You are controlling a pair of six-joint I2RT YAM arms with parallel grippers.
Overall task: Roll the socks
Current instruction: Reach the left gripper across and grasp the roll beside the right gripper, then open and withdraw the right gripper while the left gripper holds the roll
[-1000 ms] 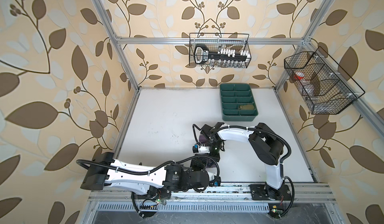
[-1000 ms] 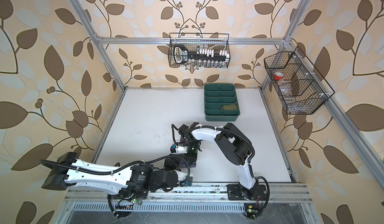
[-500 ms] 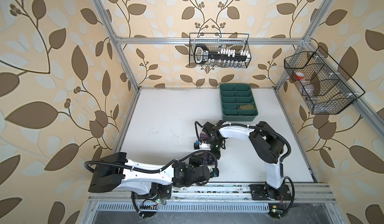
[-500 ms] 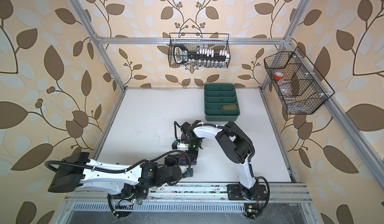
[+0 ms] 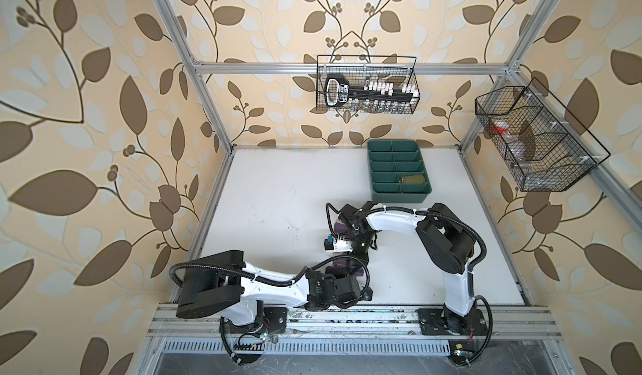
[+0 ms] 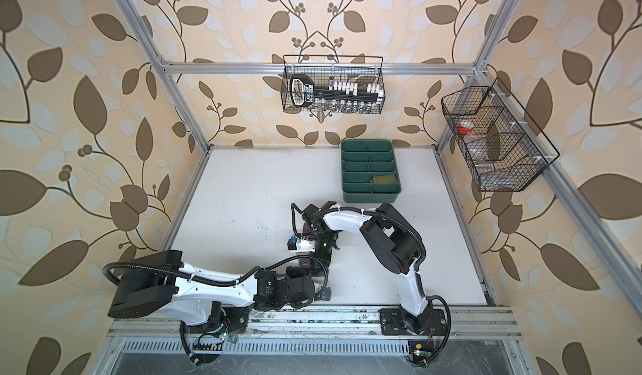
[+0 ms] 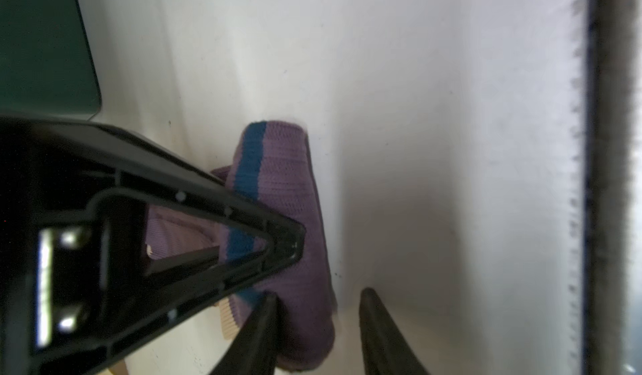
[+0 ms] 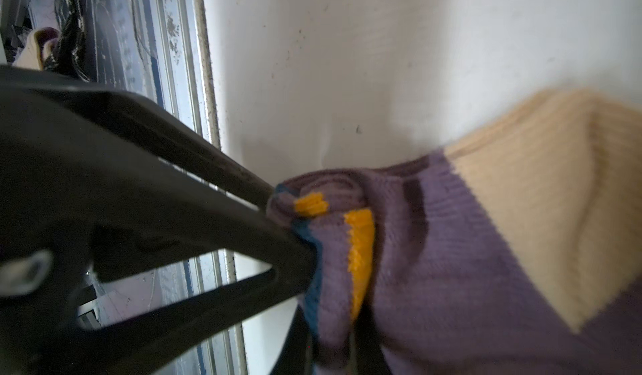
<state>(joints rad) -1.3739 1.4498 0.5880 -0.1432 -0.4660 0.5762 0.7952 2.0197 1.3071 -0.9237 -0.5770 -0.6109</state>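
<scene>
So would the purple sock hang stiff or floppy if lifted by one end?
Probably floppy: the purple sock is ribbed knit, bunched at its cuff. Its textured weave should grip, not slip. The loose roll may uncurl.

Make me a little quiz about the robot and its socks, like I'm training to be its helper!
1. True or false: the right pincer is shut on the purple sock.
2. Where is the green sock? A: flat on the table. B: in the tray. C: in a wire basket on the wall.
3. Fill in: the left pincer is ____, with one tip on each side of the purple sock.

Key: 1 true. 2 B. 3 open.
</scene>
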